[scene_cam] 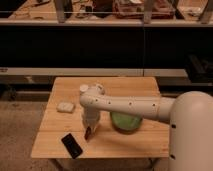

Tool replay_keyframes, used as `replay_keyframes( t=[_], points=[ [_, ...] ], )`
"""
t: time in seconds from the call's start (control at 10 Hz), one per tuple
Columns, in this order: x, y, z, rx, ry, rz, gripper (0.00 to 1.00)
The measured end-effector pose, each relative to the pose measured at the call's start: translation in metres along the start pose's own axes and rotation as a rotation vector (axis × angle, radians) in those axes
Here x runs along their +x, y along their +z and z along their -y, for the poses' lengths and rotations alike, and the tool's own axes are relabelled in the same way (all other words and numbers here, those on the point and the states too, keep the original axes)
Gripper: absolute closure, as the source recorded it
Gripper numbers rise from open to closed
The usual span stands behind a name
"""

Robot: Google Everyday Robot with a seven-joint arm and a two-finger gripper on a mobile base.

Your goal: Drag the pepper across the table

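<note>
Evidently the drag is in hand: the gripper (89,129), pinched shut on the dark-red pepper (88,134), hangs low over the table (135,90) between the black phone (72,145) and the green bowl (125,121), so the next move calls for a level slide that keeps the pepper touching the wood

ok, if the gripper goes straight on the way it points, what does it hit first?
The gripper, shut, points down at the table. The pepper lies right at its tip, so that comes first, then the wood just beneath. Whether they already touch I can't tell.
</note>
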Motion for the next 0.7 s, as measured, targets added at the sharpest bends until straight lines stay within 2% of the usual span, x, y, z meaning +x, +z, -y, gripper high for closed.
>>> replay_keyframes(
  t=[0.3,0.7],
  points=[
    [-0.02,0.002,-0.016,0.005,0.037,0.019,0.7],
    [-0.031,0.001,-0.036,0.014,0.082,0.025,0.7]
  ],
)
